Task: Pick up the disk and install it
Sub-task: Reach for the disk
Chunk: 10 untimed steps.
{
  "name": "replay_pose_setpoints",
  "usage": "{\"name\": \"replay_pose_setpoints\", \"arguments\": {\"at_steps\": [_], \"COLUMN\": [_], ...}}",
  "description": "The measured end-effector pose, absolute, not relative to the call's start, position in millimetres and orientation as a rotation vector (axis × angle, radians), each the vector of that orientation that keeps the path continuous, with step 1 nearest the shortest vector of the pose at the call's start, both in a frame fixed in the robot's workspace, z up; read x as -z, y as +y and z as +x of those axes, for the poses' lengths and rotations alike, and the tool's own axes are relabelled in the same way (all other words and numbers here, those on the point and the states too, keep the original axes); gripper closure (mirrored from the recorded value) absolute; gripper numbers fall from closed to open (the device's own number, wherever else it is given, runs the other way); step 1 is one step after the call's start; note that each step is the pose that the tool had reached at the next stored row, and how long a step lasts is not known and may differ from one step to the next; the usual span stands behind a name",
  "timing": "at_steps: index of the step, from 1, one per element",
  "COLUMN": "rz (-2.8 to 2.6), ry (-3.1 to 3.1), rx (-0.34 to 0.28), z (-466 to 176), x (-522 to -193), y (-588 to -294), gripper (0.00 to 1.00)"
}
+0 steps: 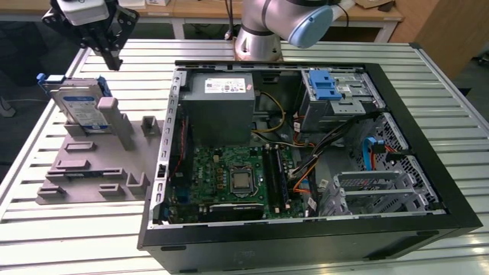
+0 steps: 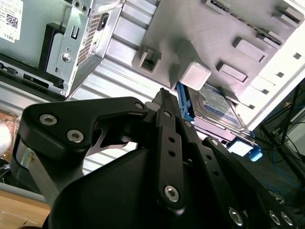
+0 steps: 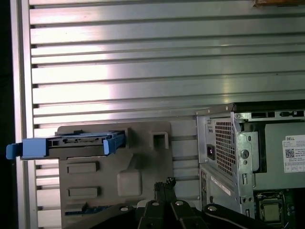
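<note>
Disk (image 1: 81, 107) upright in grey holder (image 1: 86, 161), tool (image 1: 114, 62) just above, not touching, pinched together, empty

The disk (image 1: 81, 106) is a flat silver hard drive with a white-and-blue label (image 1: 84, 110), framed along its edges by a blue plastic carrier bracket (image 1: 70, 81). It stands on edge, leaning back a little with its label facing out, slotted into the far end of a grey holder (image 1: 84, 166) on the table (image 1: 68, 235). The holder lies to the exterior view's left of the open computer case (image 1: 306, 243). In the first wrist view the disk (image 3: 71, 142) shows edge-on, its blue tabs jutting past the holder's side.
</note>
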State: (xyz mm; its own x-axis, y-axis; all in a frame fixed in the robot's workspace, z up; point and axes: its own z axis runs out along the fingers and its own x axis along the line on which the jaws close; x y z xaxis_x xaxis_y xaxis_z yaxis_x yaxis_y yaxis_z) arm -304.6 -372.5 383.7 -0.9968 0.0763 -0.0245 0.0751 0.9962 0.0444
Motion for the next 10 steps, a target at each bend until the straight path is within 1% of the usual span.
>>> {"name": "replay_pose_setpoints", "arguments": {"at_steps": [10], "rz": [0.118], "ry": [3.112], "rx": [-0.068], "z": [-307.4], "x": [-383.4], "y": [-372.5], "gripper": [0.89]}}
